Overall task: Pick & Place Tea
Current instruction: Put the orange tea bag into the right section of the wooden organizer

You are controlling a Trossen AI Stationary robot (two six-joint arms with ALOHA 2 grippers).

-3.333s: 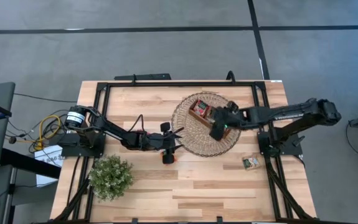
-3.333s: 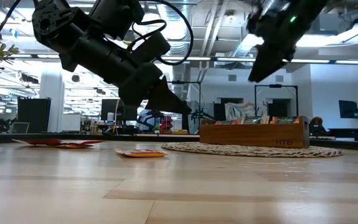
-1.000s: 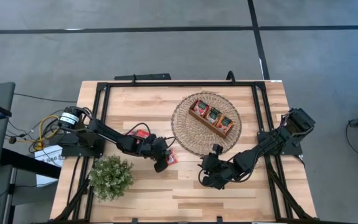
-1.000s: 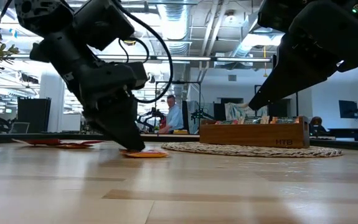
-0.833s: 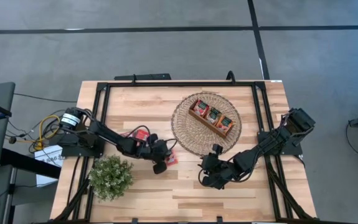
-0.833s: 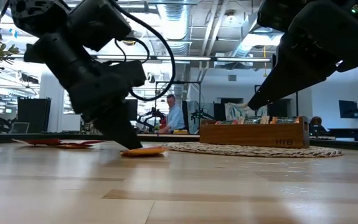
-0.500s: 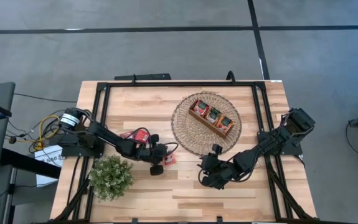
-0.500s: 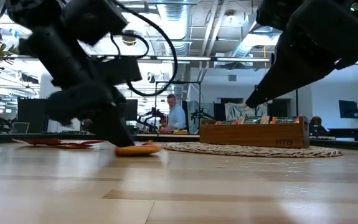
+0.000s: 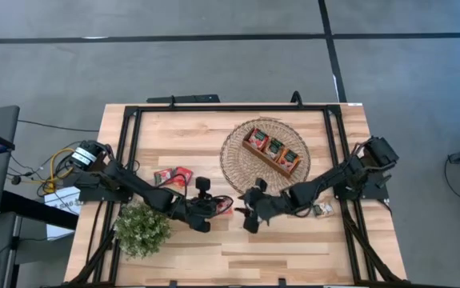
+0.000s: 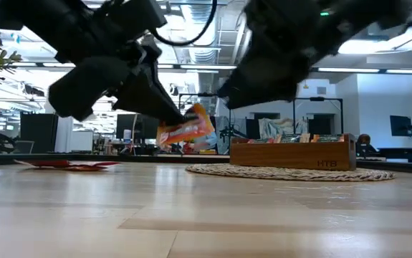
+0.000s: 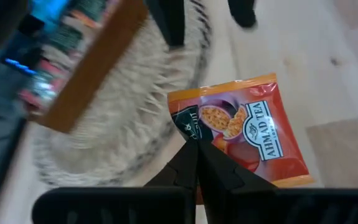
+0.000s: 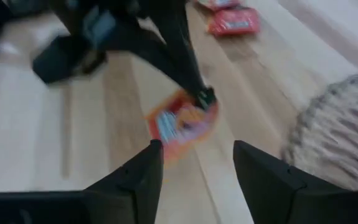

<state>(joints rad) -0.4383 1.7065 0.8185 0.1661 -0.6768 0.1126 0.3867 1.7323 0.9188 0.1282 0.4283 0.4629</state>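
An orange tea sachet [image 11: 247,134] hangs above the table in front of the woven mat [image 9: 242,172], with my left gripper [image 11: 196,144] shut on it. In the low view the sachet [image 10: 188,130] is well clear of the wood. My right gripper [image 12: 197,158] is open and points at the sachet [image 12: 182,124] from the right, a short way off. In the high view the sachet [image 9: 225,206] lies between my left gripper [image 9: 215,208] and my right gripper [image 9: 246,216]. Two red sachets [image 9: 174,176] lie flat on the table at the left. A green-and-white sachet [image 9: 322,210] lies at the right. My left gripper pinches one edge of the orange sachet [image 11: 190,129] between its two fingertips. The fingers come slanting down from the table's left side. The sachet sticks out beyond the fingertips, tilted, and is lifted clear of the table.
A wooden tray [image 9: 274,150] with sachets in its compartments stands on the round woven mat at the back. A potted plant [image 9: 142,228] stands at the near left, close to my left arm. Bare wood lies along the near edge.
My left gripper has taken hold of the orange sachet that lay on the table, has rolled about its own axis and has risen. The sachet is now lifted clear and tilted. My right gripper has moved toward the table's left and far side, up to the sachet.
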